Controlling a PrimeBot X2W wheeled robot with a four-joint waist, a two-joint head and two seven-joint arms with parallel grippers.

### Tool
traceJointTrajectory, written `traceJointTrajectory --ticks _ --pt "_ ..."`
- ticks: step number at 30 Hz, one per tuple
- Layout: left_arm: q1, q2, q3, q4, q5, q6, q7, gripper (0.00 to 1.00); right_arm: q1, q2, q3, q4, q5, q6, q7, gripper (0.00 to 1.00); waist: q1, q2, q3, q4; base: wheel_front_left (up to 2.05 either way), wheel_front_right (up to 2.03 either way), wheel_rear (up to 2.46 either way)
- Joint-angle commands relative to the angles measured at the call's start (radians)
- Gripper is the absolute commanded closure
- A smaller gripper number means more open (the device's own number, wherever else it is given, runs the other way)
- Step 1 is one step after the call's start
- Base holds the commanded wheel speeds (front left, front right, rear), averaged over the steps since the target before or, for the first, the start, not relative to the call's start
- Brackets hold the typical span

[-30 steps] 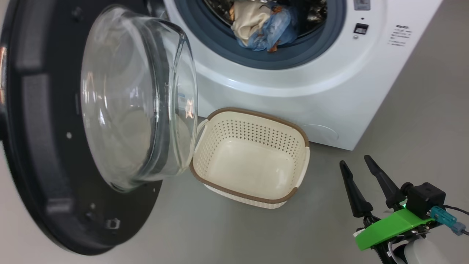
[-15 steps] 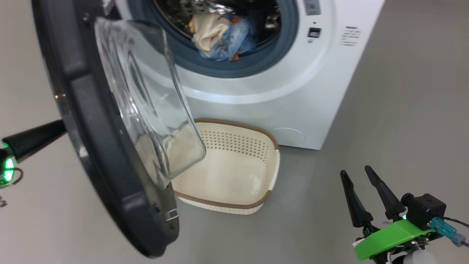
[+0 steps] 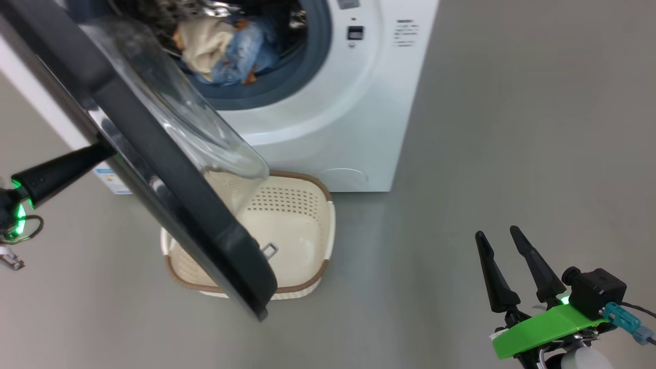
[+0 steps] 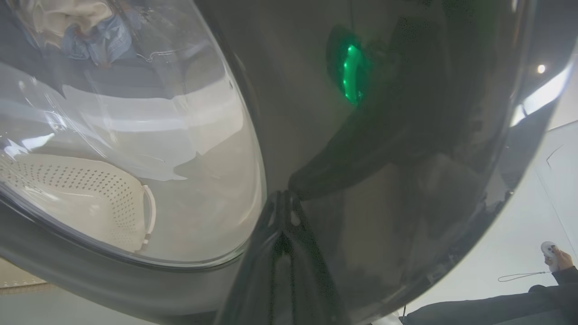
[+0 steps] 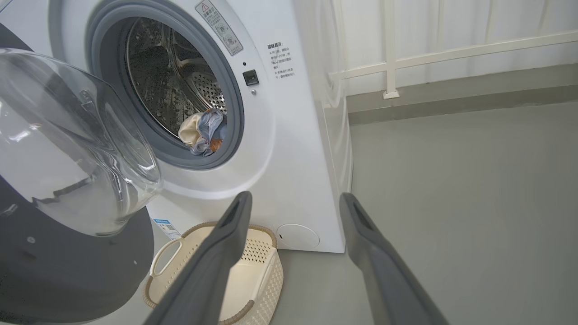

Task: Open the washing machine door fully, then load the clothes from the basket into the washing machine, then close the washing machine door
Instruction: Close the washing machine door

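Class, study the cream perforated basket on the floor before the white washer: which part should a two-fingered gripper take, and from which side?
Probably the brown rim of the cream perforated plastic basket, on the robot's right, from above: the thin upright wall there should fit between open jaws, and the round black-rimmed glass door overhangs the left half.

The washing machine door nearer shut, now across the basket.
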State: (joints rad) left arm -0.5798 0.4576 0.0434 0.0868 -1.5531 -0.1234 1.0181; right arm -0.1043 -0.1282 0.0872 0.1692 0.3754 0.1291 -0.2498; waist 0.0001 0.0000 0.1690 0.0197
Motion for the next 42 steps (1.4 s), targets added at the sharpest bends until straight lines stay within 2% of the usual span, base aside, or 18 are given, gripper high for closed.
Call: traceJointTrajectory --ticks 1,10,19,29,39,41,42 --pt "-0.059 0.039 0.040 -0.028 0.014 -0.007 -0.013 1.00 -0.017 0.002 0.020 -0.030 -0.005 0.002 -0.012 0.00 -0.0001 0.0000 0.029 -0.054 0.00 0.00 0.00" --pt "-0.123 0.046 0.046 0.004 0.049 -0.007 -0.101 1.00 -0.035 0.023 0.017 -0.039 -0.011 0.002 -0.012 0.00 -0.0001 0.0000 0.059 -0.121 0.00 0.00 0.00" --pt "-0.153 0.054 0.021 0.048 0.073 -0.007 -0.198 1.00 -0.039 0.029 0.015 -0.038 -0.011 0.002 -0.012 0.00 -0.0001 0.0000 0.055 -0.147 0.00 0.00 0.00" --pt "-0.101 0.072 -0.006 0.036 0.045 -0.007 -0.240 1.00 -0.030 0.028 0.002 -0.037 -0.013 0.002 -0.012 0.00 -0.0001 0.0000 0.036 -0.108 0.00 0.00 0.00" --pt "0.051 0.077 0.006 0.001 0.015 -0.007 -0.287 1.00 -0.021 0.010 0.003 -0.031 -0.007 0.002 -0.012 0.00 -0.0001 0.0000 0.006 -0.053 0.00 0.00 0.00" --pt "0.088 0.072 0.009 -0.003 0.015 -0.007 -0.304 0.82 -0.020 0.006 0.004 -0.030 -0.007 0.002 -0.012 0.00 -0.0001 0.0000 0.001 -0.045 0.00 0.00 0.00" --pt "0.107 0.068 0.010 -0.005 0.013 -0.007 -0.312 0.70 -0.019 0.005 0.004 -0.030 -0.006 0.002 -0.012 0.00 -0.0001 0.0000 -0.003 -0.040 0.00 0.00 0.00"
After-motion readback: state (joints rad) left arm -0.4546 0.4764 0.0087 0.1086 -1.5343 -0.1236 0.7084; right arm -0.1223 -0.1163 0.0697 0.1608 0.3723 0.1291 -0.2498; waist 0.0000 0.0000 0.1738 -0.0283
